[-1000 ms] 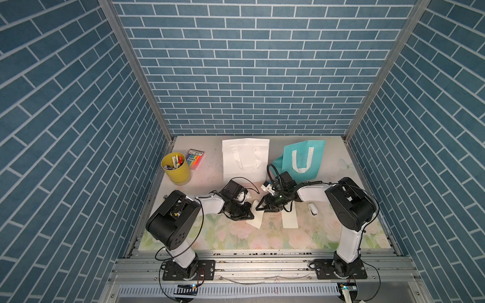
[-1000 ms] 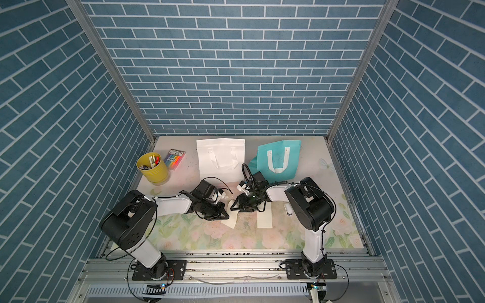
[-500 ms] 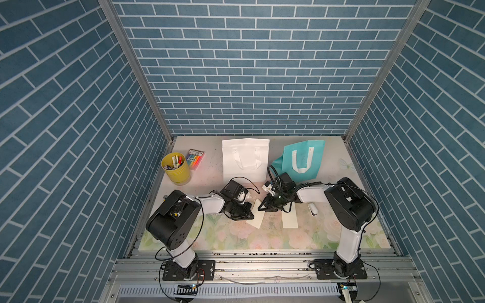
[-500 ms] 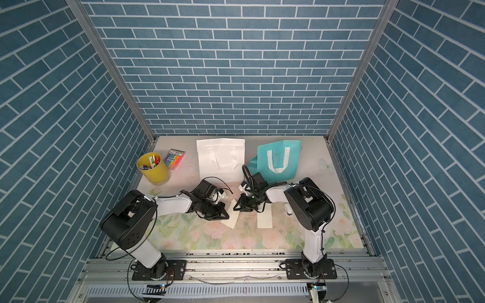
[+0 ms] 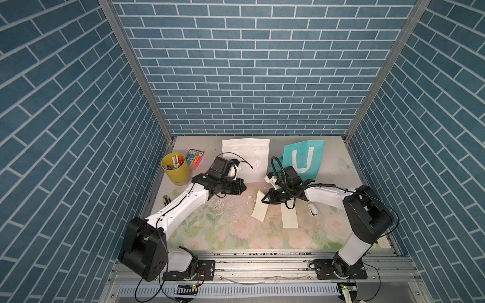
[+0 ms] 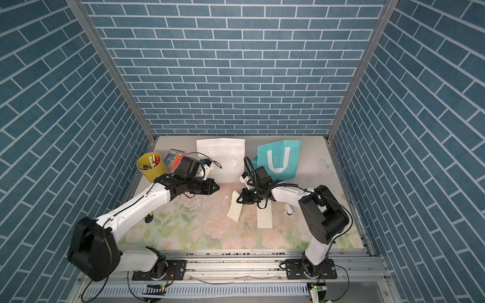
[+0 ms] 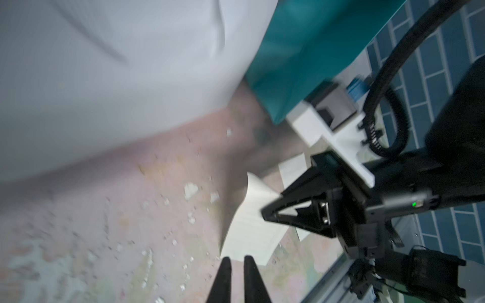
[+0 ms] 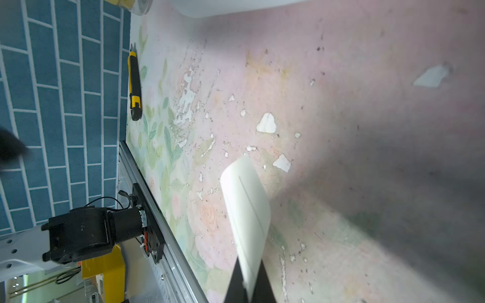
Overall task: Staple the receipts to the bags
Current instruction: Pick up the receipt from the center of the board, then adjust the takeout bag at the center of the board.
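Two receipts lie mid-table. My right gripper (image 5: 263, 201) (image 8: 248, 283) is shut on the far end of the left receipt (image 5: 259, 210) (image 6: 235, 210) (image 8: 248, 210), which curls up off the mat; the left wrist view shows that receipt (image 7: 252, 225) pinched at its tip. The other receipt (image 5: 289, 216) (image 6: 264, 217) lies flat beside it. My left gripper (image 5: 244, 187) (image 7: 237, 259) hangs a little left of the held receipt, its jaws slightly open and empty. The white bag (image 5: 249, 157) (image 6: 223, 157) and the teal bag (image 5: 304, 154) (image 6: 280, 157) stand upright at the back.
A small white stapler (image 5: 312, 209) (image 6: 288, 210) lies right of the receipts, under the right arm. A yellow pen cup (image 5: 176, 168) and a marker pack (image 5: 196, 157) stand at the back left. A yellow utility knife (image 5: 166, 200) (image 8: 134, 86) lies along the left edge.
The right gripper has closed on the left receipt's far end. The left gripper has opened a little and drawn back off that receipt toward the white bag.
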